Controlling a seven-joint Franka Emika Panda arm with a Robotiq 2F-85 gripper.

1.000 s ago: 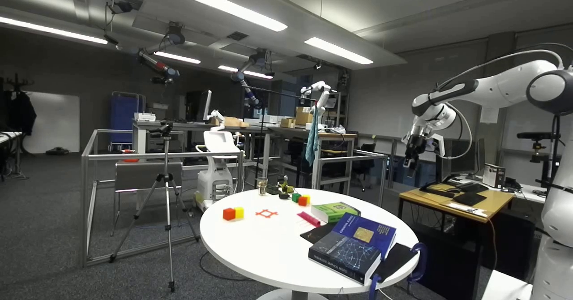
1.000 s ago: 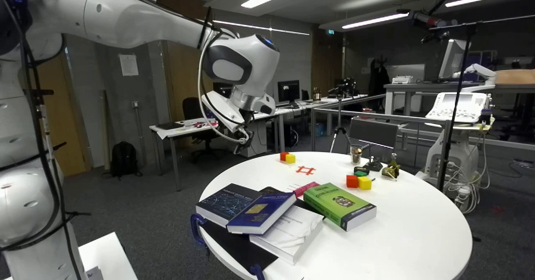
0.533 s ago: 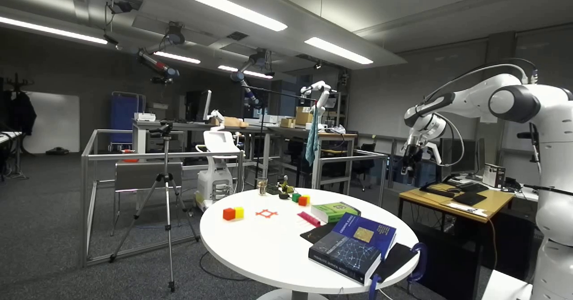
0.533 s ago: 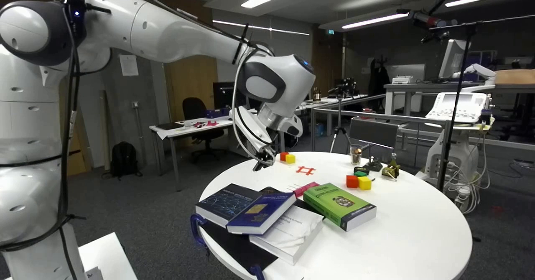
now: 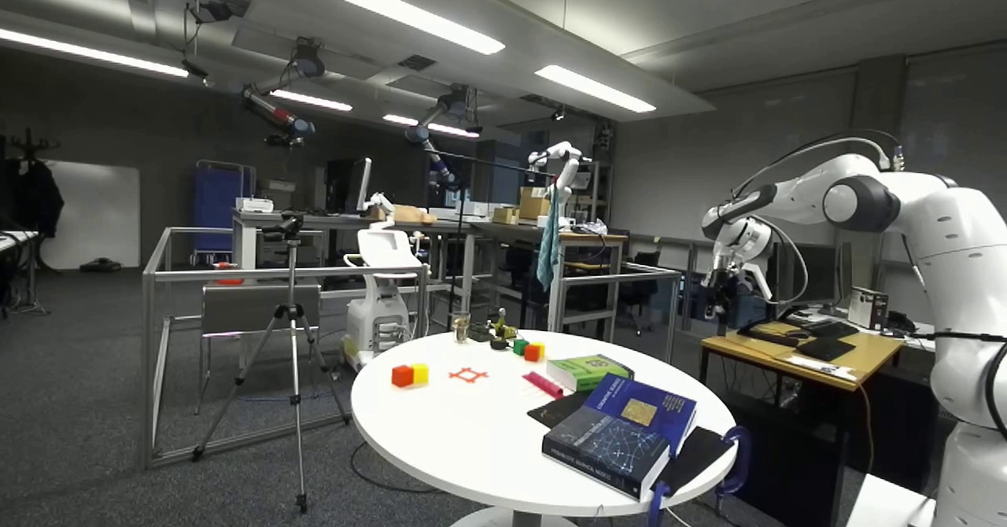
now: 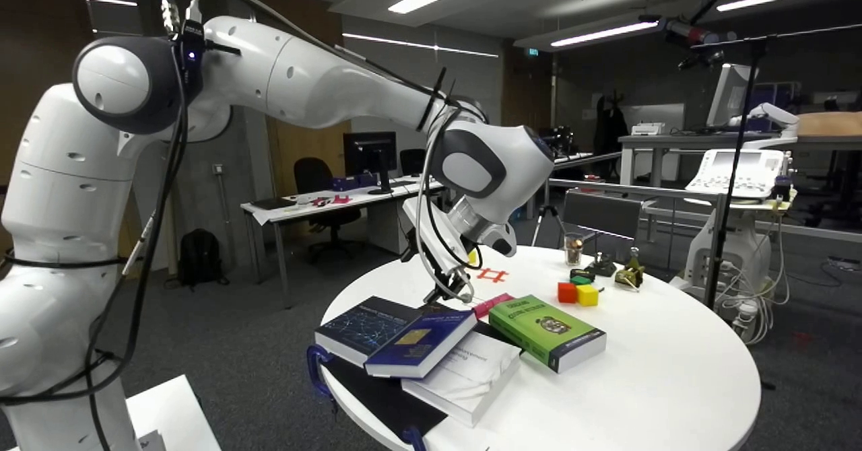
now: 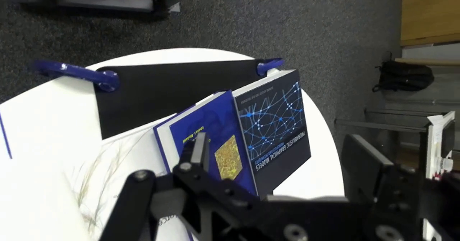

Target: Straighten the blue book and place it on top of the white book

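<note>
In an exterior view we have the white-and-grey jointed robot arm [image 6: 303,81] at left, extended right toward the round white table [image 6: 646,384]. On its near left part: a flat black rectangular sheet [image 7: 172,86], partly covered. Then the thick green rectangular paper book [image 6: 539,326] at right; the white rectangular paper book [image 6: 471,377] at the near side, lying flat; the near-black rectangular paper book [image 6: 367,330] at left, on whose cover we read "Probabilistic Graphical Models" from the wrist. Between those last two, the blue rectangular paper book [image 6: 431,347] with a yellowish patch [image 6: 413,336] on its cover; it lies tilted, partly over the white book. It touches the near-black book. We note the black gripper [image 7: 282,144] hanging higher than the books and apart from them, unclenched; in the wrist view its fingers [image 7: 198,149] stand well apart. Two blue C-shaped clamps [image 7: 81,73] sit at the table's edge, over the sheet. Far side, beyond the green book: a small red cube [image 6: 567,292] and yellow cube [image 6: 587,295], just beside each other.
</note>
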